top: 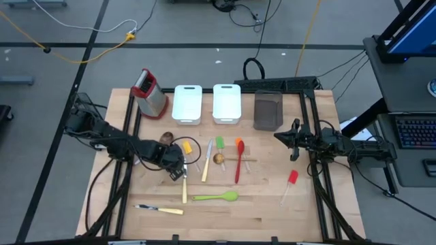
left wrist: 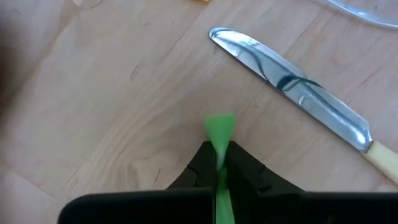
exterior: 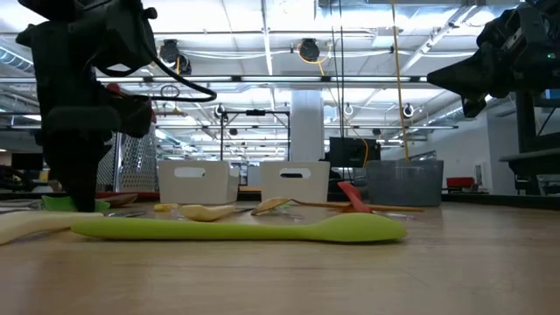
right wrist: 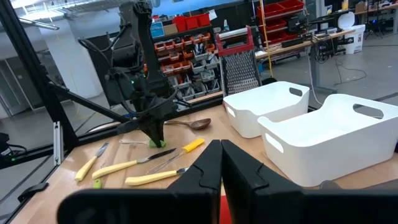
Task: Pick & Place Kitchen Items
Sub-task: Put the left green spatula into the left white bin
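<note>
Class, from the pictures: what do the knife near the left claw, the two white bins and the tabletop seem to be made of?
Knife: blade likely polished steel, mirror-bright reflections; cream handle probably plastic.
White bins: seemingly matte moulded plastic, with rounded corners and cut-out handles.
Tabletop: pale wood, with visible grain and plank joints.

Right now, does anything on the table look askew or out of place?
Nothing spilled or broken. The steel grater sits skewed beside the squarely lined white bins. The left tool pinches a green utensil near its end.
</note>
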{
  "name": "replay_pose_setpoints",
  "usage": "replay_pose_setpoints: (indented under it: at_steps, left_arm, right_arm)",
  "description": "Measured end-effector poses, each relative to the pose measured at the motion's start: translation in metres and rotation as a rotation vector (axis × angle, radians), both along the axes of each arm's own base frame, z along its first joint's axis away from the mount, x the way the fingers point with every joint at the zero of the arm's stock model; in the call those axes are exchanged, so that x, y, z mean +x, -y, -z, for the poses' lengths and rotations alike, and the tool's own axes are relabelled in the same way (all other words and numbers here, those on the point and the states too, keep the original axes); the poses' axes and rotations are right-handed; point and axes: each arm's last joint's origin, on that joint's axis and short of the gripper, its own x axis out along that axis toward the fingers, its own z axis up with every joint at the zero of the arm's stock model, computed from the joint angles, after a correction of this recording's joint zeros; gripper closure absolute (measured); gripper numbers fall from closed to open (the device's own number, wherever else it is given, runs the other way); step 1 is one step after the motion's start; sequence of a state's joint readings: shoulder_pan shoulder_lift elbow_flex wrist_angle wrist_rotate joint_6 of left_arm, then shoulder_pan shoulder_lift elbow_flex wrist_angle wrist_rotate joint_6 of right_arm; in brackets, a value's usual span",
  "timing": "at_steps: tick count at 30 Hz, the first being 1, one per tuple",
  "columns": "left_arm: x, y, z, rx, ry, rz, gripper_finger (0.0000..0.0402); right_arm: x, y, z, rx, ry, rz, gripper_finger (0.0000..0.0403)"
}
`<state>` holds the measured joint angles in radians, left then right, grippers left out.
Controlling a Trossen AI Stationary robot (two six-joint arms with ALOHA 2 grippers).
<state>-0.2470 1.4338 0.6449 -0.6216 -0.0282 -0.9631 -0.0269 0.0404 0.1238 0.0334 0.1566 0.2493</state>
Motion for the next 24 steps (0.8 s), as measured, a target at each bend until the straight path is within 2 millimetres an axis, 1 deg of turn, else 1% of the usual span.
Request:
replay_pose_setpoints:
  at_steps: [6,13,18,24]
  left_arm:
    - [0.002,-0.006,-0.001,-0.051,-0.009,-0.013,0.0396]
    - [0.005,-0.014,-0.005,-0.153,-0.011,-0.041,0.0396]
    - [0.011,-0.020,-0.012,-0.221,0.005,-0.065,0.0396]
    - [0.025,-0.031,-0.028,-0.311,0.060,-0.107,0.0396]
  right_arm:
    - [0.000,0.000,0.000,0.000,0.000,0.000,0.0399]
    - [0.000,0.000,0.000,0.000,0.000,0.001,0.0399]
    - [0.000,0.000,0.000,-0.003,-0.001,0.001,0.0399]
    - [0.000,0.000,0.000,-0.003,-0.001,0.001,0.0399]
